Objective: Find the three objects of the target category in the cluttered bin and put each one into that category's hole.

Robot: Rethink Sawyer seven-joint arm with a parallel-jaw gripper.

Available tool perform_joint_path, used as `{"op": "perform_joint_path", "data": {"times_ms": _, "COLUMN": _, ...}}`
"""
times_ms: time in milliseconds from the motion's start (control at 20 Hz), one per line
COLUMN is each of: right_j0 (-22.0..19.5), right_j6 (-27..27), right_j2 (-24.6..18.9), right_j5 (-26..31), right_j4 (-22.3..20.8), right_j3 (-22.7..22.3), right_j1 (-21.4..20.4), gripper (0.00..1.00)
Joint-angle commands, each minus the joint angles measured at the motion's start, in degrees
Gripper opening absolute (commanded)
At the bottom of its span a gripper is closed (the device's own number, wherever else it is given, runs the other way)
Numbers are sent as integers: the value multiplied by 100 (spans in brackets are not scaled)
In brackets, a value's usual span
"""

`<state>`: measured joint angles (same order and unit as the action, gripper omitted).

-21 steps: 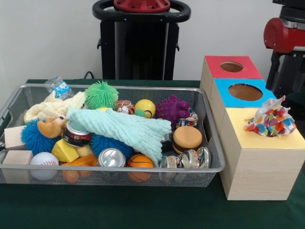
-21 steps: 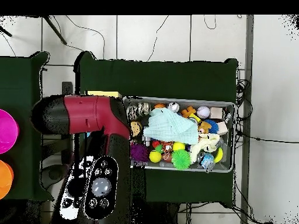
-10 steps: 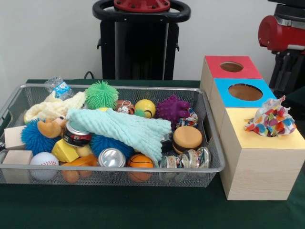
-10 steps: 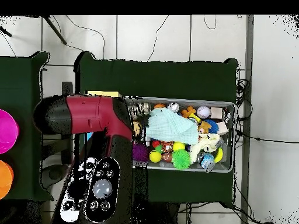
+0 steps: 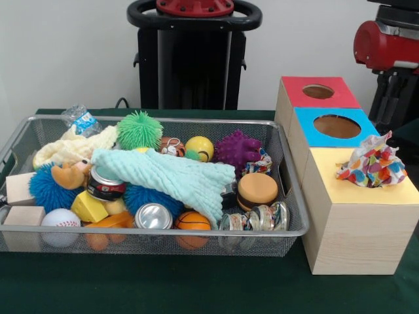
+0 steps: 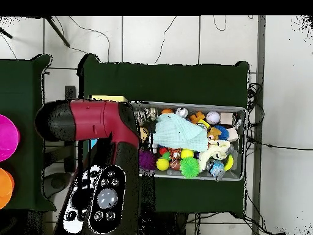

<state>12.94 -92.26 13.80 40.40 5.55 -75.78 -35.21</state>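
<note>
Arm (image 5: 387, 46) cut off by the front view's right and top edges; gripper seen behind the boxes. In the overhead view the arm (image 6: 92, 122) covers the sorting box, only a yellow sliver (image 6: 109, 98) showing. Mint cloth (image 5: 167, 176) hides toys beneath. Bin (image 5: 157, 230) contents too small overhead.

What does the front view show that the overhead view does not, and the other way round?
Only the front view shows the three box tops: the red hole, the blue hole and the patterned cloth bunched on the yellow top. Only the overhead view shows the arm's red housing covering those boxes, and the pink disc at the left edge. Both show the wire bin with the mint cloth lying over the toys. The front view shows the hand.
</note>
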Motion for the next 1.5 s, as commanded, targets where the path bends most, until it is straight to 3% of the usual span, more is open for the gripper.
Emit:
{"op": "perform_joint_path", "data": {"times_ms": 50, "right_j0": -3, "right_j6": -1378, "right_j2": -158, "right_j5": 38, "right_j4": 80, "right_j3": -447, "right_j1": 245, "gripper": 0}}
{"op": "perform_joint_path", "data": {"times_ms": 1500, "right_j0": 119, "right_j6": -1415, "right_j2": 6, "right_j5": -391, "right_j4": 25, "right_j3": -273, "right_j1": 578, "gripper": 0}}
